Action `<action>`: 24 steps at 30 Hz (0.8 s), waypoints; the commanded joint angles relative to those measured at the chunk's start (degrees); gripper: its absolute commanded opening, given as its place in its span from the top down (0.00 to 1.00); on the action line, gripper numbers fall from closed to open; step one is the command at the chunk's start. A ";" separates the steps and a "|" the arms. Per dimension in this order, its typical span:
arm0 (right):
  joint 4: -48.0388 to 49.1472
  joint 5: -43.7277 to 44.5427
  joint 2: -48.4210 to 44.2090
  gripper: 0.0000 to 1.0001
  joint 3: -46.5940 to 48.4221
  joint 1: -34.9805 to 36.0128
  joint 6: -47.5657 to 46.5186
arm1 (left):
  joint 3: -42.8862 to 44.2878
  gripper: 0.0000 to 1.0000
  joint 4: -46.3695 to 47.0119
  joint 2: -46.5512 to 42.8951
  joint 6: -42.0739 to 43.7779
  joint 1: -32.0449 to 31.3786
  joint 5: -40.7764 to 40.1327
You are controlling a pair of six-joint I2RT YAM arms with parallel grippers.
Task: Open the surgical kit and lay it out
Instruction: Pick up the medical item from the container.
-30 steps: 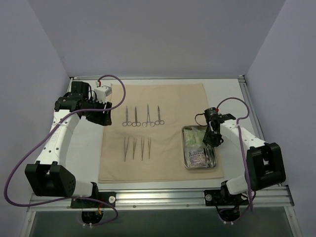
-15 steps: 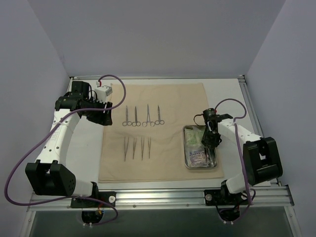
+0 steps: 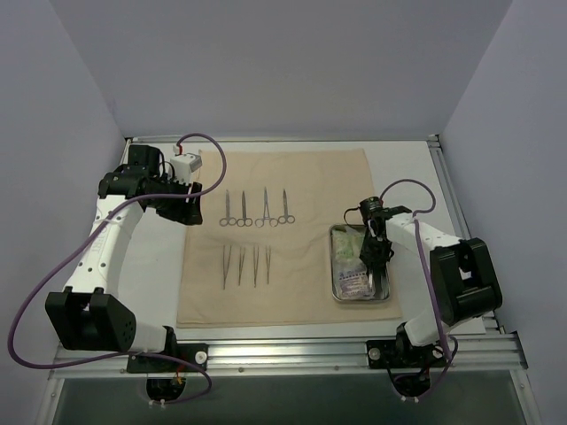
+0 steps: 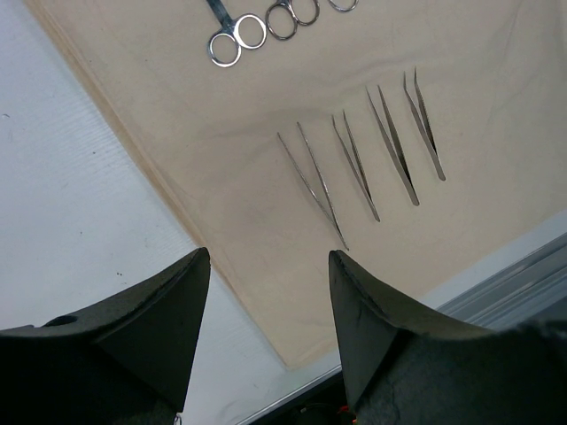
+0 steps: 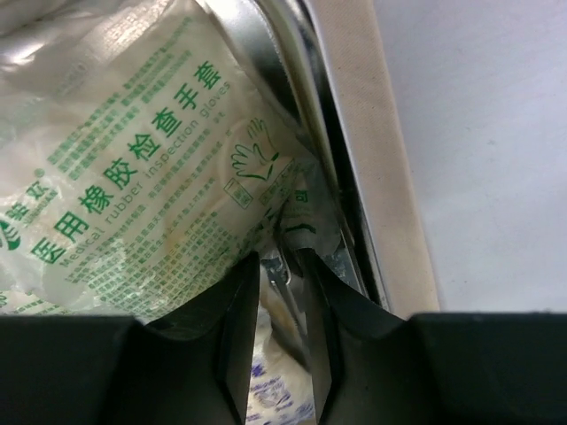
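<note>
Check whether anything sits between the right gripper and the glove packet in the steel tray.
Nothing visible does. The right gripper is down inside the steel tray, its narrow-set fingers at the crumpled corner of the glove packet, beside the tray's wall. Whether they already pinch it cannot be told.

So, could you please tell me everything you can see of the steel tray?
The steel tray is a shallow, shiny rectangle with a raised rim, lying flat on the beige cloth near its right edge. It holds a green-printed glove packet at its far end and a second packet nearer the arms. The right gripper reaches down into it, jaws almost together at the glove packet's edge.
</note>
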 commanded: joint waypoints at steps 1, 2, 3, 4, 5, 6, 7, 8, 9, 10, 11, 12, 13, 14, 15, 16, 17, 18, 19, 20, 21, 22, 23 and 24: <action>-1.49 0.19 0.73 0.78 -0.22 1.25 -0.36 | 2.52 0.35 -0.70 -0.29 0.90 0.10 1.70; -1.93 0.72 0.38 0.79 0.57 1.87 -0.36 | 2.61 0.35 -0.79 -0.29 0.90 0.10 1.88; -2.54 1.85 0.02 0.79 1.10 2.22 -0.27 | 2.61 0.35 -0.70 -0.20 0.90 0.10 1.97; -3.68 2.47 -0.68 0.80 1.54 2.49 -0.27 | 2.70 0.35 -0.70 -0.20 0.90 0.10 2.06; -4.12 2.91 -1.03 0.81 2.06 2.92 -0.27 | 2.79 0.35 -0.70 -0.11 0.90 0.10 2.23; -4.48 3.44 -1.38 0.81 2.76 3.10 -0.36 | 2.79 0.35 -0.70 -0.20 0.90 0.10 2.49; -5.09 3.88 -1.91 0.82 3.12 3.19 -0.45 | 2.79 0.35 -0.70 -0.20 0.90 0.10 2.67; -5.27 3.97 -1.91 0.83 3.21 3.28 -0.62 | 2.79 0.35 -0.70 -0.29 0.90 0.10 2.67; -5.36 3.97 -2.09 0.85 3.30 3.28 -0.71 | 2.88 0.35 -0.79 -0.29 0.99 0.10 2.85; -5.45 4.15 -2.00 0.87 3.21 3.37 -0.80 | 2.79 0.35 -0.79 -0.29 0.99 0.10 2.76; -5.53 4.32 -2.00 0.92 3.12 3.45 -0.89 | 2.79 0.35 -0.79 -0.38 1.07 0.10 2.76; -5.54 4.59 -2.00 0.94 3.12 3.54 -0.97 | 2.79 0.35 -0.79 -0.38 0.99 0.10 2.76; -5.88 4.76 -2.09 0.97 3.21 3.72 -0.98 | 2.70 0.35 -0.88 -0.46 0.99 0.10 2.76; -5.97 5.20 -2.18 1.00 3.30 3.89 -0.98 | 2.70 0.35 -0.88 -0.46 1.07 0.10 2.76; -6.06 5.29 -2.26 1.00 3.30 4.33 -0.98 | 2.70 0.35 -0.88 -0.46 1.08 0.10 2.85; -6.24 5.38 -2.44 1.00 3.47 4.51 -0.98 | 2.70 0.35 -0.97 -0.46 1.08 0.10 2.93; -6.33 5.73 -2.61 1.00 3.56 4.68 -0.98 | 2.79 0.35 -0.97 -0.46 1.08 0.10 3.11; -6.59 5.91 -2.62 1.00 3.74 4.86 -0.98 | 2.79 0.35 -0.97 -0.46 1.08 0.10 3.37; -7.03 6.17 -2.62 1.00 3.82 5.21 -0.98 | 2.79 0.35 -1.05 -0.46 1.16 0.10 3.37; -7.12 6.34 -2.70 1.00 4.17 5.30 -0.98 | 2.79 0.35 -1.14 -0.46 1.16 0.10 3.55; -7.73 6.96 -2.79 1.00 4.44 5.47 -0.98 | 2.88 0.35 -1.06 -0.46 1.16 0.10 3.55; -8.08 7.31 -2.88 1.00 4.70 6.00 -0.80 | 2.88 0.35 -1.14 -0.38 1.16 0.10 3.55; -8.35 7.75 -3.05 1.00 5.31 6.26 -0.80 | 2.88 0.35 -1.23 -0.38 1.16 0.10 3.55; -8.70 8.36 -3.23 1.00 5.75 6.62 -0.71 | 2.88 0.35 -1.23 -0.29 1.16 0.10 3.55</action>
